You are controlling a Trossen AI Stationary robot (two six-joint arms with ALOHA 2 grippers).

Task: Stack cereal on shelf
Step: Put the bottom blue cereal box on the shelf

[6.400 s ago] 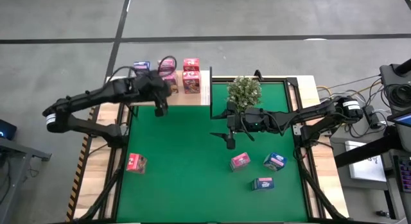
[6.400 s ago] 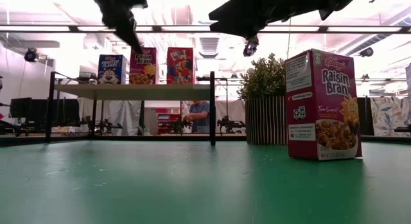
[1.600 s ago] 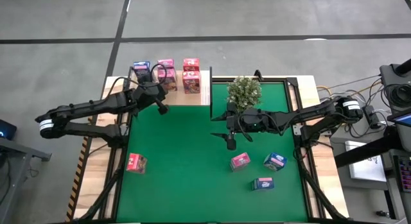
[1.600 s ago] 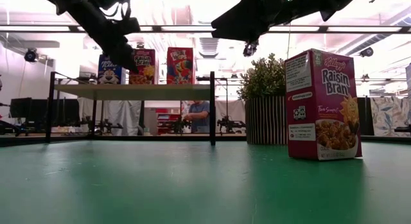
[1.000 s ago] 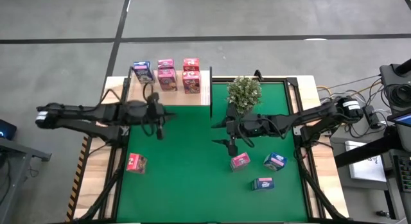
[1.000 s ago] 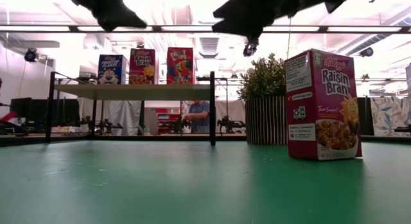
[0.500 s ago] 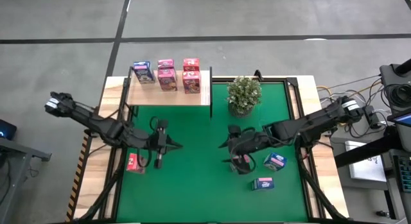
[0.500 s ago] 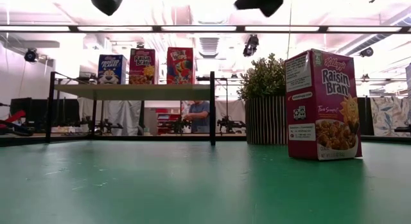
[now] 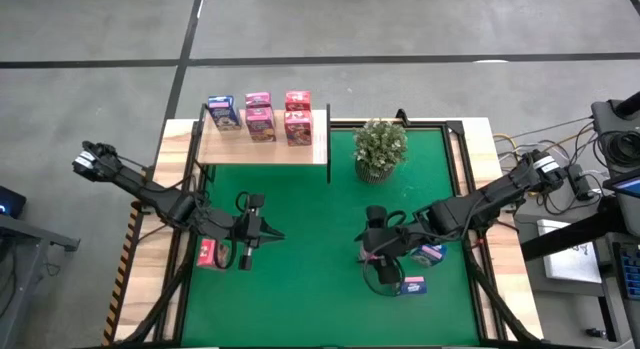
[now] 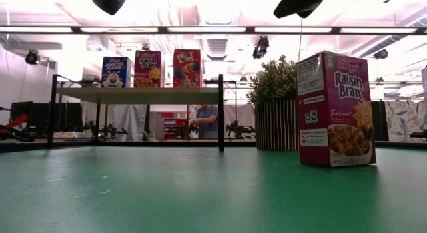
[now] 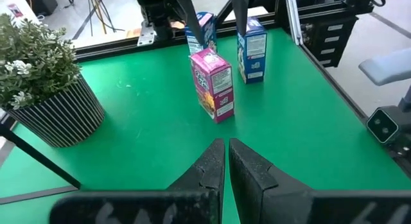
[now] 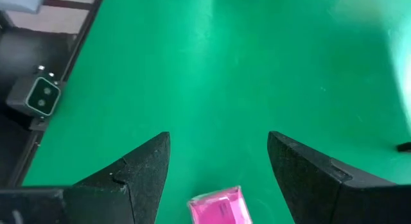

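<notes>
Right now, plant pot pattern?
Black-and-white vertical stripes on the plant pot; left wrist view shows it best.

Five upright cereal boxes (image 9: 258,114) on the pale shelf (image 9: 300,152); others on the mat.

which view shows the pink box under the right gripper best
The left wrist view: the small pink cardboard cereal box stands whole and upright on the green mat. The right wrist view shows only its top between the right gripper's open fingers. The high view mostly hides it; the low view's large pink box may be it.
</notes>
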